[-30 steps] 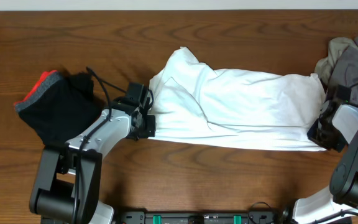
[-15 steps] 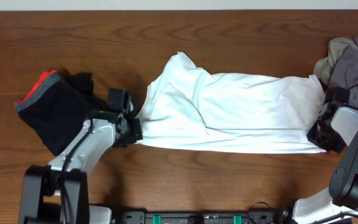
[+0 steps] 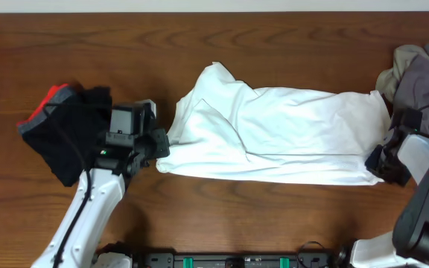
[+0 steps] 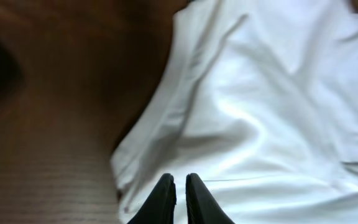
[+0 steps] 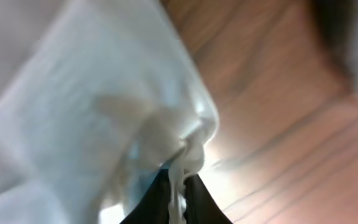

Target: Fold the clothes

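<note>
Table (image 3: 274,45) holds white T-shirt (image 3: 289,134), black garment (image 3: 69,141), grey heap (image 3: 423,78).

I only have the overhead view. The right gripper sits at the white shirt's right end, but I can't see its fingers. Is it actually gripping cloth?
Observer: Yes. The right wrist view shows the right gripper shut on a bunched edge of the white T-shirt.
Operator: And the left one?
Observer: In the left wrist view, the left gripper has its fingers almost together over the shirt near its edge. No pinched cloth shows between them.
</note>
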Available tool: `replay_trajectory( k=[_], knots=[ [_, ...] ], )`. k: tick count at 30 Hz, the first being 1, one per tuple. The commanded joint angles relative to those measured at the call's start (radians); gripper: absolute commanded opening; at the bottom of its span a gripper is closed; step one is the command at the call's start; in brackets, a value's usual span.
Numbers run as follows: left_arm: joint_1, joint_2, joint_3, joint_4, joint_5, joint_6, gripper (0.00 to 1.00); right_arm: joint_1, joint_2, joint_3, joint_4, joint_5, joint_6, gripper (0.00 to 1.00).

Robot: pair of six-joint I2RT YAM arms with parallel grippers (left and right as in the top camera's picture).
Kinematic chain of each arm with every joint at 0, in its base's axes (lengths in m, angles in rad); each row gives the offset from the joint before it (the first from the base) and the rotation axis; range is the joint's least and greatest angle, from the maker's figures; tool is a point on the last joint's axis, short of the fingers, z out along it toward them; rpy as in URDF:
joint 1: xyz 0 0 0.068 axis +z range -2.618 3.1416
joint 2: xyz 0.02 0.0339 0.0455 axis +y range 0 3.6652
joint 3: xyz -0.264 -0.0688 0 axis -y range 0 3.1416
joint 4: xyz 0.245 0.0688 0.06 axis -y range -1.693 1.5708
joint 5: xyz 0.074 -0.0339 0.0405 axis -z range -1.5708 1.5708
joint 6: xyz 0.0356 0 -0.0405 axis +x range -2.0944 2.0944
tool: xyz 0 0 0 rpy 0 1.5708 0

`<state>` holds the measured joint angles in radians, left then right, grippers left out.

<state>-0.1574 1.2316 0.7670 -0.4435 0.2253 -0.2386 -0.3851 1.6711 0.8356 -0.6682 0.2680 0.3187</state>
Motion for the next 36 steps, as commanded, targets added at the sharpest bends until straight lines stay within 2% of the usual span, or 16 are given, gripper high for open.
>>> replay_trajectory(
  k=[1, 7, 11, 17, 31, 36],
  knots=[
    [-0.018, -0.007, -0.004, 0.005, 0.088, 0.081, 0.10, 0.001, -0.079, -0.030, -0.012, -0.203, -0.005, 0.14],
    [-0.123, 0.051, -0.004, 0.012, 0.105, 0.174, 0.11, 0.001, -0.206, -0.030, -0.027, -0.233, -0.007, 0.23],
    [-0.169, 0.114, -0.004, 0.048, 0.103, 0.175, 0.11, 0.001, -0.249, -0.030, -0.042, -0.227, -0.031, 0.27],
    [-0.174, 0.188, -0.004, 0.095, 0.104, 0.174, 0.11, 0.001, -0.255, -0.030, -0.069, -0.168, -0.032, 0.28],
    [-0.174, 0.303, -0.004, 0.166, 0.103, 0.174, 0.12, 0.001, -0.179, -0.033, -0.056, -0.189, -0.031, 0.30],
    [-0.174, 0.348, -0.004, 0.172, 0.104, 0.174, 0.11, 0.001, -0.145, -0.033, -0.016, -0.212, -0.031, 0.27]
  ],
)
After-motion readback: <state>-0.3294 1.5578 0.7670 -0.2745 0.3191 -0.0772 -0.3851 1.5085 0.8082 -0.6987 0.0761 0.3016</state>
